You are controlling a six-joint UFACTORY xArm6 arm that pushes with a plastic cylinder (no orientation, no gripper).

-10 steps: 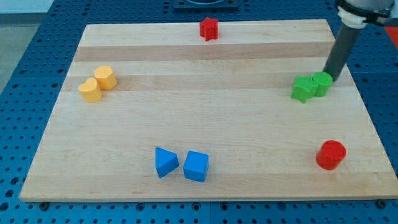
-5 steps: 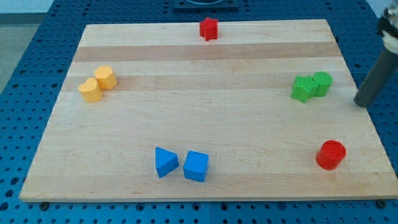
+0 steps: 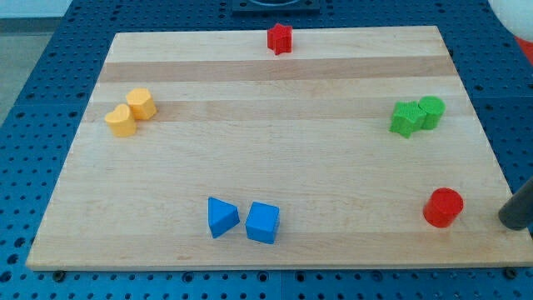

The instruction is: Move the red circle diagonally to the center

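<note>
Red circle (image 3: 442, 207): it is sitting on the wooden tabletop (image 3: 283, 158) near the view's bottom-right corner, well apart from every other block.
My tip (image 3: 510, 223): it is resting just inside the tabletop's right edge, to the view's right of the red circle and slightly lower, near it but not touching.
Step in hand: I judge I am lining up behind the red circle for the push.
Doing it well: the centre is lying up and to the view's left of the red circle, so the tip should be meeting the block on its lower-right side, square on, so that it is not slipping off the round wall.
Path: from the red circle toward the centre nothing is standing in the way; the green pair (image 3: 417, 115) is sitting well above it, the blue cube (image 3: 262, 222) and blue wedge (image 3: 221, 217) far to its left.
Claw: there is none here, only a bare rod, holding nothing and touching no block.
</note>
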